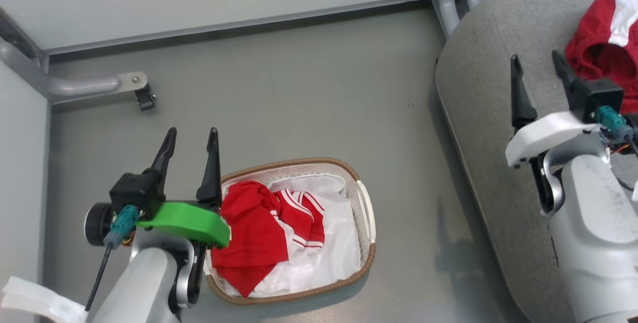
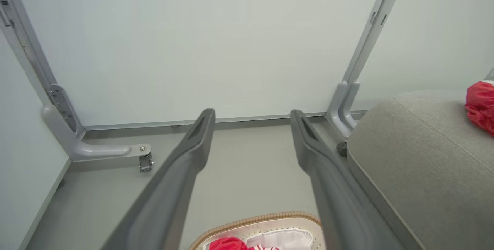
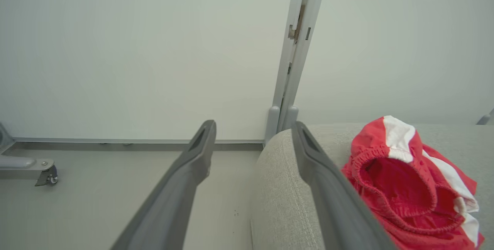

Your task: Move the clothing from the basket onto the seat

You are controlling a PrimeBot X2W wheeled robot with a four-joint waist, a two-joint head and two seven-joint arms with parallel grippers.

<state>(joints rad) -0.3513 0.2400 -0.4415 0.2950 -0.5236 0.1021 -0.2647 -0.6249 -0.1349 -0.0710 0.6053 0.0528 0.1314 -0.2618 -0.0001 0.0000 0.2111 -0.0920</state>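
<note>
- We found the left gripper point(image 1: 193, 133) poised above the floor point(image 1: 299, 88), just beside the end of the basket point(image 1: 366, 258) nearest that arm. Its two dark fingers stood wide apart with nothing between them.
- In the left wrist view, the left gripper point(image 2: 251, 117) pointed toward the pale wall point(image 2: 216, 41). The brown rim of the basket point(image 2: 262, 217) showed below and between its fingers.
- We saw the right gripper point(image 1: 534, 59) hanging over the grey seat point(image 1: 488, 113), fingers likewise spread wide and holding nothing.
- In the right wrist view, one finger of the right gripper point(image 3: 252, 124) lay just beside the red shorts point(image 3: 401, 188). We could not tell whether it touched them.
- The basket sat on the floor with a strip of bare floor between it and the seat.
- Some red clothes point(image 1: 249, 233) lay bunched in the basket, mostly in the half nearer the left gripper. Their white stripe trim showed toward the middle.
- Those clothes rested on a white sheet point(image 1: 339, 243) that lined the basket.
- The red shorts point(image 1: 598, 54) lay crumpled on the seat point(image 3: 285, 188), with the elastic waistband gaping open and a broad white stripe down one side.
- From the left wrist we could see a bit of the shorts point(image 2: 480, 105) on top of the seat point(image 2: 424, 165).
</note>
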